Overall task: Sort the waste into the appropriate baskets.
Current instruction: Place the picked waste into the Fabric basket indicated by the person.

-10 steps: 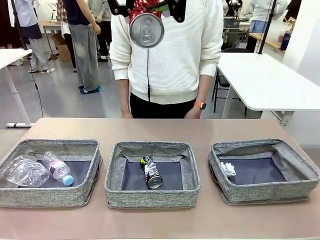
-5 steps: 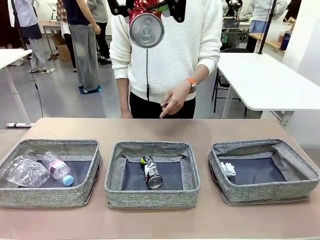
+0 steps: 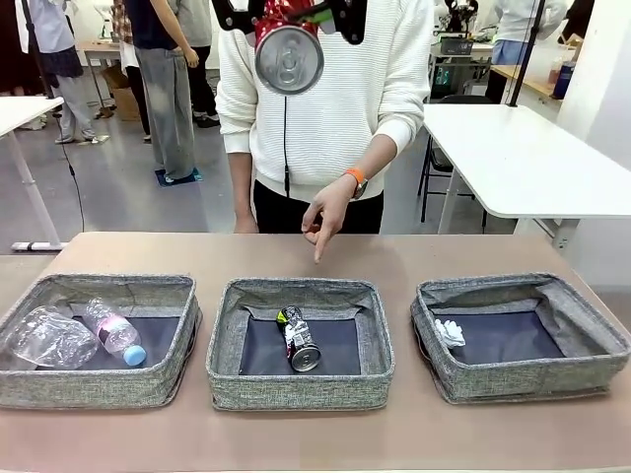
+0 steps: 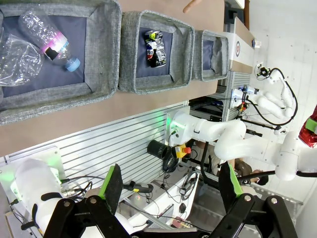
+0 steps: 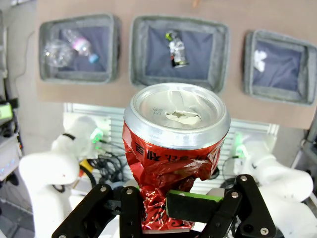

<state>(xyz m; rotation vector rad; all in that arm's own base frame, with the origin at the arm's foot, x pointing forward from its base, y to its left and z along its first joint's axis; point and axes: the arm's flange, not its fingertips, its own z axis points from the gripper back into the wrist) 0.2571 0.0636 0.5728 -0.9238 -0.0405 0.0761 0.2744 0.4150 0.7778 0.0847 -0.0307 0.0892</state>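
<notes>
A crushed red can (image 3: 288, 54) hangs high above the table, with my right gripper (image 3: 289, 14) shut on it; up close the can (image 5: 173, 144) is pinched at its dented lower part between the green pads of that gripper (image 5: 166, 206). My left gripper (image 4: 171, 186) stands open and holds nothing, far above the table. Three grey baskets stand in a row. The left basket (image 3: 99, 386) holds a clear bottle with a blue cap (image 3: 113, 332) and a crushed clear bottle (image 3: 44, 338). A black-silver can (image 3: 299, 340) lies in the middle basket (image 3: 301, 390). A white paper wad (image 3: 450, 331) lies in the right basket (image 3: 523, 380).
A person in a white sweater stands at the far side; one hand (image 3: 323, 212) points a finger down at the table just beyond the middle basket. A white table (image 3: 523, 158) stands at the back right. Brown tabletop (image 3: 315, 434) lies bare in front of the baskets.
The person's hand has come forward from the side and now points down toward the middle basket. Both grippers and the red can have stayed where they were.
</notes>
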